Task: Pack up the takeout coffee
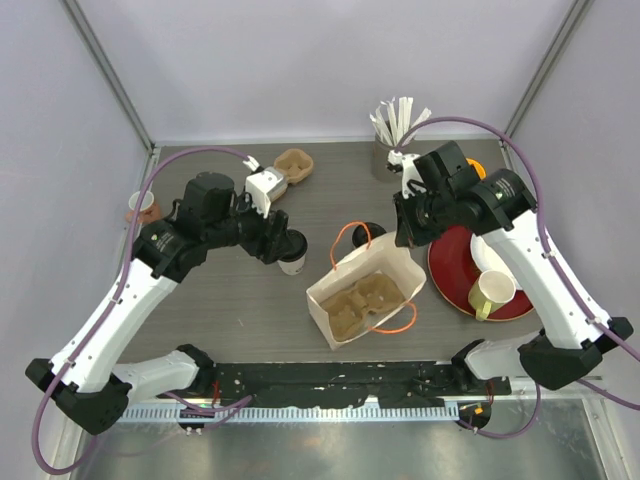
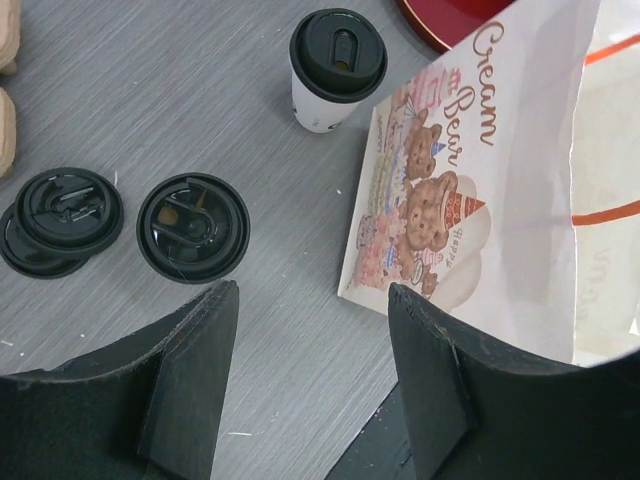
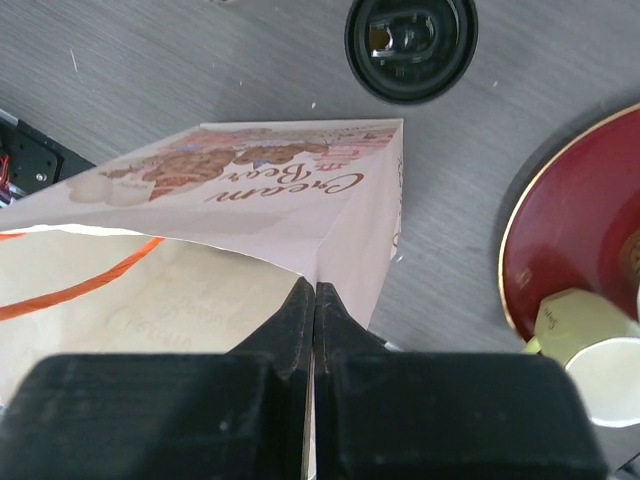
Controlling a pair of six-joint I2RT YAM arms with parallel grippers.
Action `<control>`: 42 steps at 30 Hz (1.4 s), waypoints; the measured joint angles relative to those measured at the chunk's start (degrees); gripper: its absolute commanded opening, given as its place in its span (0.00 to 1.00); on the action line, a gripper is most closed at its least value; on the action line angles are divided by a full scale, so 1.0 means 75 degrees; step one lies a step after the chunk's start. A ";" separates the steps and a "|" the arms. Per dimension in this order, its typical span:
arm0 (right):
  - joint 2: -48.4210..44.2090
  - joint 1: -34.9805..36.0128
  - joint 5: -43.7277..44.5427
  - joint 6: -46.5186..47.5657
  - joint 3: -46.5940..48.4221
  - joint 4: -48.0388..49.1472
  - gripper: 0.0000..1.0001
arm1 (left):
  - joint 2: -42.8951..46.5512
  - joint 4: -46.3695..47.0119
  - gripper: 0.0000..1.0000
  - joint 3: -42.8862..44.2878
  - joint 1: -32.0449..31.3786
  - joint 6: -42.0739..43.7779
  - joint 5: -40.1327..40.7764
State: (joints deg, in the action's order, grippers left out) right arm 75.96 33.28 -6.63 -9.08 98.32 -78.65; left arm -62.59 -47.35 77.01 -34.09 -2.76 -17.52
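The takeout coffee (image 2: 335,70), a small cream-white cup with a black lid, stands upright on the grey table by the far end of the paper bag (image 2: 500,240). From above only its lid (image 3: 410,40) shows; in the top view it is the dark round (image 1: 362,236) by the bag's orange handle. My right gripper (image 3: 315,290) is shut on the bag's end fold (image 1: 405,240). The bag (image 1: 322,318) stands open with a cardboard carrier (image 1: 360,300) inside. My left gripper (image 2: 312,295) hangs open over bare table beside the bag's left corner (image 1: 280,247), holding nothing.
Another cup with a black lid (image 2: 192,228) sits just past my left fingertip, showing a pale side in the top view (image 1: 293,258). More lids (image 2: 62,212) lie stacked beside it. A red plate (image 1: 455,285) with a yellow-green mug (image 1: 494,292) is right of the bag. Behind are stir sticks (image 1: 392,135), a spare carrier (image 1: 295,163) and a pink mug (image 1: 143,205).
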 measured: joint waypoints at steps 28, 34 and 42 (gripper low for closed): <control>0.1026 -0.0073 0.1480 0.2235 0.0175 0.0087 0.01 | 0.0172 -0.0332 0.65 -0.0181 0.0000 0.0227 -0.0076; 0.1023 -0.0358 0.1903 0.2827 0.0294 0.0067 0.01 | 0.0096 -0.0356 0.65 -0.0195 0.0000 0.0163 -0.0367; 0.1023 -0.0953 0.1941 0.3759 0.0318 0.0076 0.01 | 0.0096 -0.0356 0.64 -0.0291 0.0000 0.0082 -0.0609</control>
State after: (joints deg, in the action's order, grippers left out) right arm 83.64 26.13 7.92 19.11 100.71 -78.08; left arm -61.87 -50.02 74.83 -34.09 -2.15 -22.09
